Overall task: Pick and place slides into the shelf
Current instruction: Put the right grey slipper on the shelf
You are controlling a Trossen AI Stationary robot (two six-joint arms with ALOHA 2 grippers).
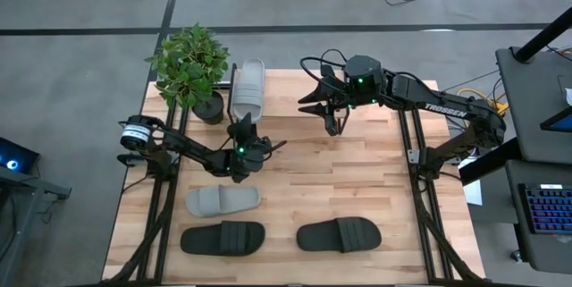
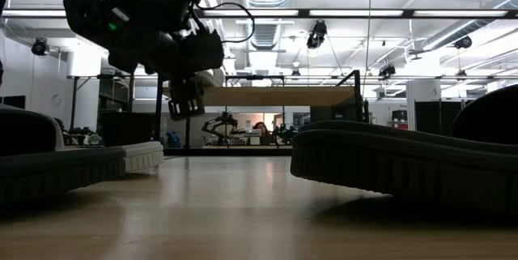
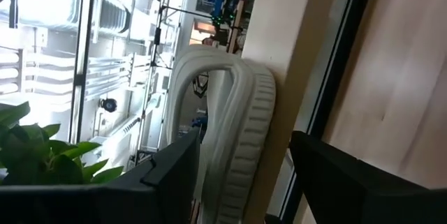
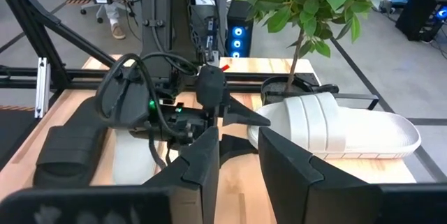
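Note:
A light grey slide [image 1: 248, 88] lies sole down on the shelf's top board [image 3: 279, 49] at the table's far left, beside the plant. My left gripper [image 1: 243, 130] is level and open. Its fingers [image 3: 174, 178] stand on either side of this slide's near end [image 3: 241, 161], with a gap showing on the sole side. My right gripper [image 4: 241, 147] hangs open and empty high over the table's far middle. Another light grey slide [image 1: 223, 200] and two black slides [image 1: 223, 238] [image 1: 340, 233] rest on their soles near the table's front edge.
A potted plant [image 1: 189, 68] stands at the far left corner, close to the shelved slide. The shelf board [image 2: 275, 96] runs along the far side on thin black legs. Bare wooden tabletop [image 1: 357, 180] lies between the arms and the front slides.

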